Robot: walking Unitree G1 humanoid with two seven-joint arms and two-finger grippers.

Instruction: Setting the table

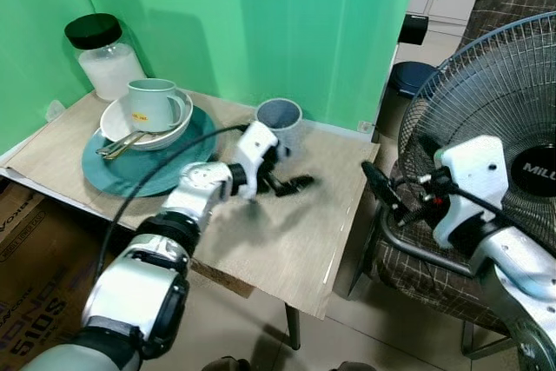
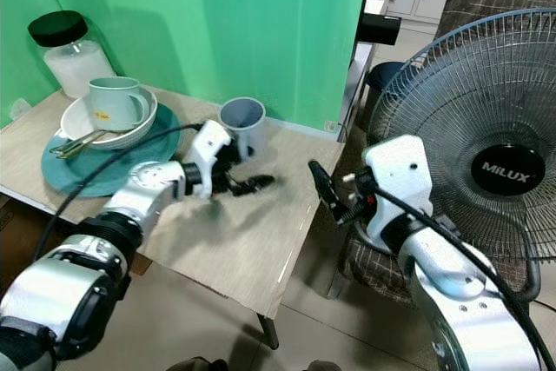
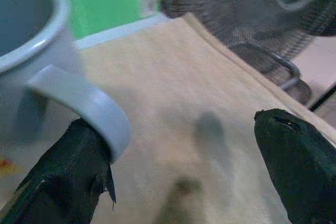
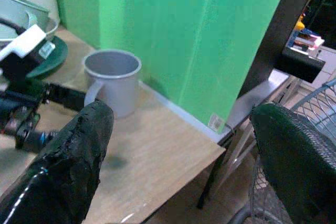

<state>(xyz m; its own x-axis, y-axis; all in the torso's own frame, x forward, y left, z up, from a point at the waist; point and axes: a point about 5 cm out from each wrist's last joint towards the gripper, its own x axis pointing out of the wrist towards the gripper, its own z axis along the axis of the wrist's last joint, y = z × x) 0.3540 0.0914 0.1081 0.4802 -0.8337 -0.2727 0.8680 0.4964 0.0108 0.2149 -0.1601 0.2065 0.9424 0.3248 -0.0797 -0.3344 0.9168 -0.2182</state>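
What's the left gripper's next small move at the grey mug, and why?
Probably pull back from the mug. The left gripper is open beside the grey enamel mug standing upright on the wooden table, and in the left wrist view one black finger sits against the mug's handle, the other out over bare table.

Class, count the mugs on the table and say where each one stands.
2. A green mug sits in the white bowl on the teal plate; a grey mug stands on the table beside the left gripper.
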